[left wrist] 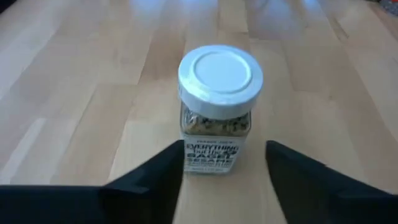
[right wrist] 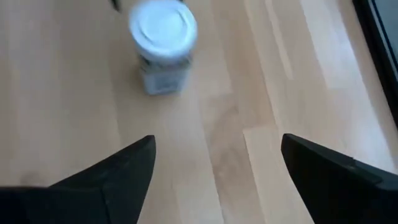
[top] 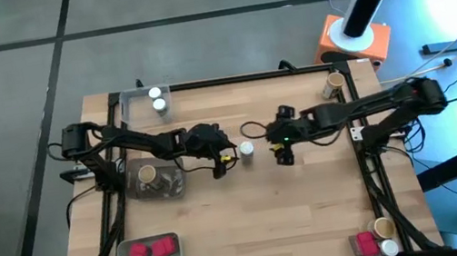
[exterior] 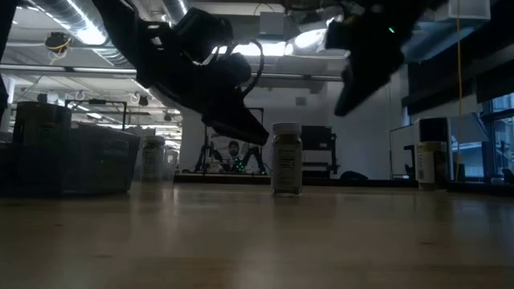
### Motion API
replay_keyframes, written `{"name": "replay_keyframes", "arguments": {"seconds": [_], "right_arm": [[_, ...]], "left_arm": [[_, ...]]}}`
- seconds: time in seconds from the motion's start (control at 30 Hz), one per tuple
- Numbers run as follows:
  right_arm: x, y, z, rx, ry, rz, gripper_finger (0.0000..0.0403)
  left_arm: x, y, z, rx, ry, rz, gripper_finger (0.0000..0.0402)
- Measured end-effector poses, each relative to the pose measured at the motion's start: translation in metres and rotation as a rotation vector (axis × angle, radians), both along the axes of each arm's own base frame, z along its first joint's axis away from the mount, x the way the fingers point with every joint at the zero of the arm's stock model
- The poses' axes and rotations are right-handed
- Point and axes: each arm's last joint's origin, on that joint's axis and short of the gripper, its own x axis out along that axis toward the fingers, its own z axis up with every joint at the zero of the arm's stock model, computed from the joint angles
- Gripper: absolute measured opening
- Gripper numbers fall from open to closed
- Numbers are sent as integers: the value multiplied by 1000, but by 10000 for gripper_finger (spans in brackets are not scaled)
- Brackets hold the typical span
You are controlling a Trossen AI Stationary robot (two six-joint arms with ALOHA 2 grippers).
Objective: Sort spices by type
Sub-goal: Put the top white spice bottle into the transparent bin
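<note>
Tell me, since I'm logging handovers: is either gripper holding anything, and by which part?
Nothing is held. The white-lidded jar stands free on the table, between both open grippers: left, right.

white-lidded jar (right wrist: 163, 46) blurred in right wrist view, bottom-right containers (top: 375, 241) wholly in frame

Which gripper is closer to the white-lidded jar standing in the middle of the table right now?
Left. The left gripper sits right beside the white-lidded jar, fingers open either side of it in its wrist view. The right gripper is open too, a little farther off on the jar's other side.
</note>
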Motion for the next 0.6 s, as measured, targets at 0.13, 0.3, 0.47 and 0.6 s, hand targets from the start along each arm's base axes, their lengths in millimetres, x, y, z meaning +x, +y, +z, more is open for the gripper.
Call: {"name": "replay_keyframes", "arguments": {"seconds": [0.13, 0.3, 0.47, 0.6], "right_arm": [[-23, -2, -27, 6, -54, -66, 344], [-41, -2, -61, 45, -98, -123, 344], [-47, -3, -81, 57, -179, -146, 344], [-48, -3, -88, 65, -255, -144, 344]], "left_arm": [[6, 5, 10, -9, 45, 13, 277], [17, 7, 28, -7, 43, 13, 309], [24, 7, 36, 19, -13, 0, 312], [31, 8, 28, 29, -46, -2, 312]]}}
